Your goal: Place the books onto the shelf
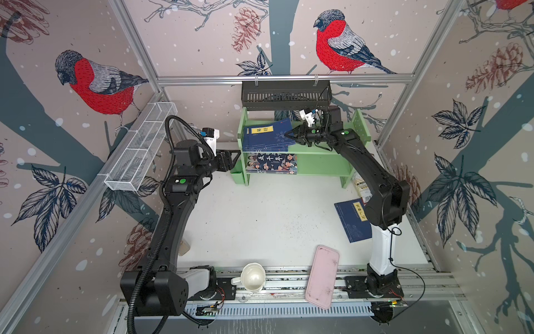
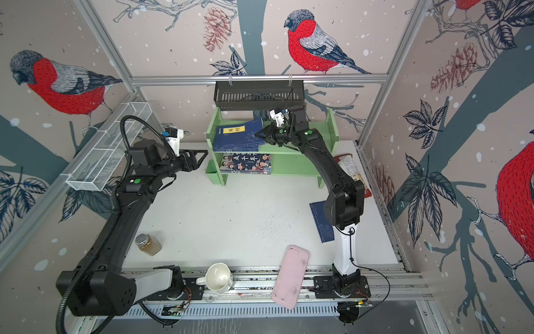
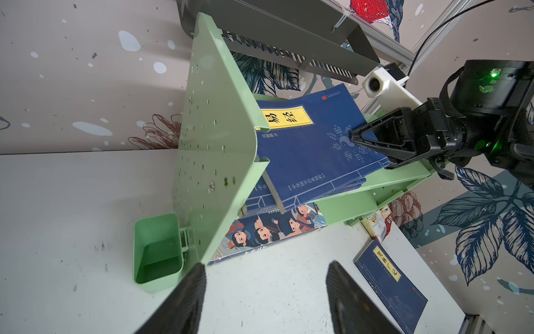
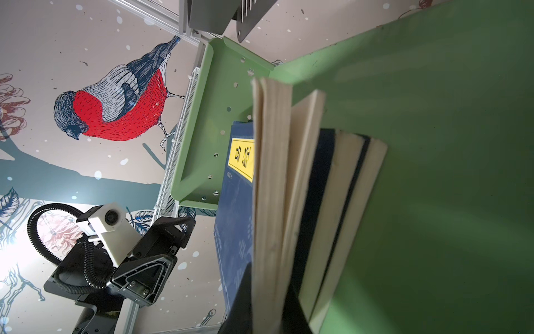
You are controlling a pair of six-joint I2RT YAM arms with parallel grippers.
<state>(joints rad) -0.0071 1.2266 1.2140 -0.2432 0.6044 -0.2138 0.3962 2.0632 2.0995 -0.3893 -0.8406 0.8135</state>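
Navy paper pinched on the green shelf [image 1: 361, 127]
We judged that a pull could drag the overhanging stack [image 1: 263, 147] off the upper tier [image 1: 315, 149], because our right gripper [image 1: 287, 135], stretched in from the right, had its fingers closed on the top navy book [image 1: 267, 134]. Our left gripper [image 3: 265, 266] hovered left of the shelf, fingers [image 3: 187, 297] spread, empty. The last navy book [image 1: 354, 221] lay on the table [image 1: 260, 219] at right.

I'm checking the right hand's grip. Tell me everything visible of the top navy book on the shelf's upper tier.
The top navy book is a thin paperback with a yellow title label, pale printed marks and cream page edges. It lies cover-up, slightly skewed, atop a stack of similar navy books on the green shelf's upper tier. The right hand is shut on its edge farthest from the label.
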